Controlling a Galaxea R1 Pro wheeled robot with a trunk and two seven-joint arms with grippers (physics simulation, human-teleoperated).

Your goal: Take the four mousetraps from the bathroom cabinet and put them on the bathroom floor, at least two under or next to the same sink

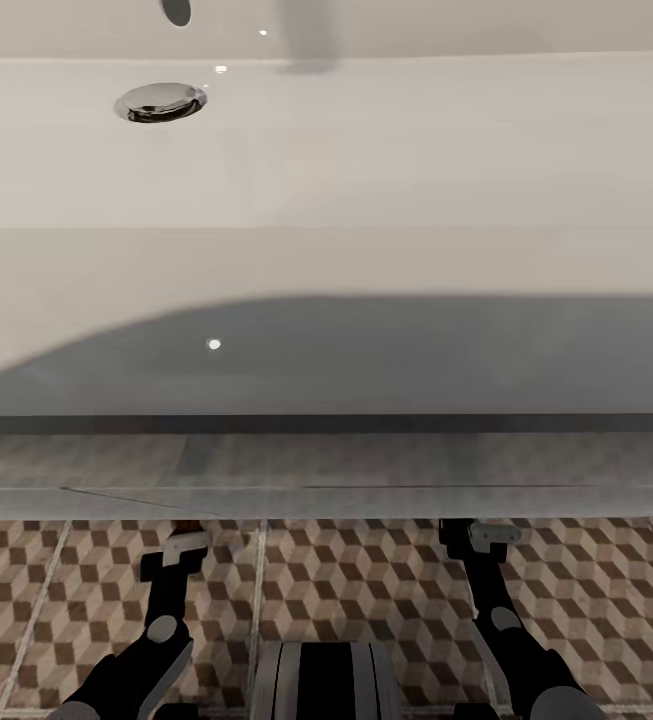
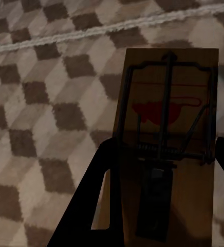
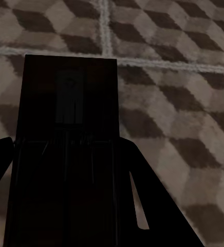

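Note:
I look down on the white sink (image 1: 386,170), whose front edge hangs over the bathroom floor (image 1: 366,590). Both my arms reach forward low over the tiles, their tips at the sink's edge. My left gripper (image 1: 182,548) is shut on a mousetrap (image 2: 168,103), a brown wooden slab with a wire spring bar and a red mark, seen between the dark fingers (image 2: 99,170) in the left wrist view. My right gripper (image 1: 476,535) is shut on a second mousetrap (image 3: 68,103), very dark in shadow, lying between its fingers (image 3: 130,164). The cabinet is out of view.
A chrome drain (image 1: 161,102) sits in the basin at the upper left. The sink's pale underside and front lip (image 1: 326,470) overhang the arms. My dark trunk (image 1: 326,680) stands at the bottom centre. Cube-pattern tiles with pale grout run to both sides.

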